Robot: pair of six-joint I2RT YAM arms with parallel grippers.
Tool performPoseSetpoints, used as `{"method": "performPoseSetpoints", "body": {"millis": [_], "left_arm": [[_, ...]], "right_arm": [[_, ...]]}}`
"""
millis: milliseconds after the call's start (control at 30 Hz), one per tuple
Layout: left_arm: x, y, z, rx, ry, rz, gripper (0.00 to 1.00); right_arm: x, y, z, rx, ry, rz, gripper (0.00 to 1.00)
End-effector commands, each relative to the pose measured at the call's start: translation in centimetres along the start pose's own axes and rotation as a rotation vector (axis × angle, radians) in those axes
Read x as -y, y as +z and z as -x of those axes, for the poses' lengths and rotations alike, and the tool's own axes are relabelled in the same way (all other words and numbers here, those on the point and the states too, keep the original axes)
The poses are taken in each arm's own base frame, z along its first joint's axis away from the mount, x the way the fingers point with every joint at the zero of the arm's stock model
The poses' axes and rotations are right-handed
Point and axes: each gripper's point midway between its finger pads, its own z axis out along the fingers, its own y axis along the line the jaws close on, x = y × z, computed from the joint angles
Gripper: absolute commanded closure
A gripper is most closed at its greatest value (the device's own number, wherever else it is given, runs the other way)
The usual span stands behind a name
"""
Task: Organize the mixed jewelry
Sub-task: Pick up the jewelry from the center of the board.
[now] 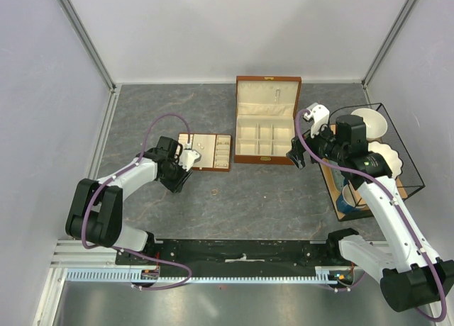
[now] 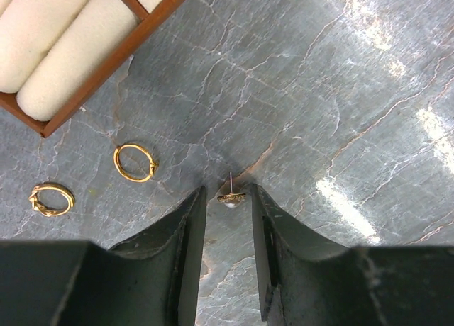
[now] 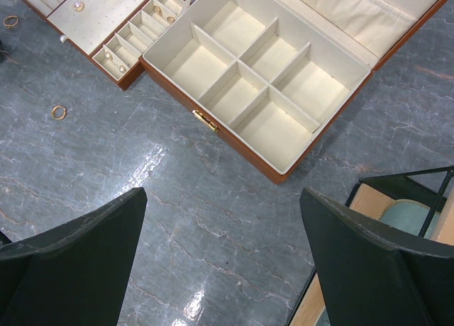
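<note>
Pick-up step: left gripper (image 2: 228, 190) narrow, astride a stud earring (image 2: 232, 198) on the table (image 2: 319, 92), not yet pinching; next needs a gentle squeeze w/o flicking it; right gripper (image 3: 223, 195) wide, empty.

My overhead looks down from the near edge. Left wrist hugs the table (image 2: 319, 92); right wrist, higher, shares the tray (image 3: 240, 61) with it.

On the grey marbled table (image 1: 284, 198): open wooden box (image 1: 264, 160) upper centre, slotted tray (image 1: 213, 169) just left of it, wire basket (image 1: 403, 189) far right, loose gold ring (image 1: 215, 192) below the tray.
</note>
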Motion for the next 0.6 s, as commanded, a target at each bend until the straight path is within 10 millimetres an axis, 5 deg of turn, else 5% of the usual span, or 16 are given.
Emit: {"method": "performPoseSetpoints", "body": {"millis": [0,567], "left_arm": [[0.0,0.3,-0.9,-0.023,-0.020,0.018,0.62],[-0.3,-0.8,0.0,-0.010,-0.008,0.026,0.80]], "right_arm": [[-0.1,-0.2,1.0,0.049,-0.009,0.001,0.02],[-0.1,-0.1,1.1,0.045,-0.009,0.005,0.02]]}}
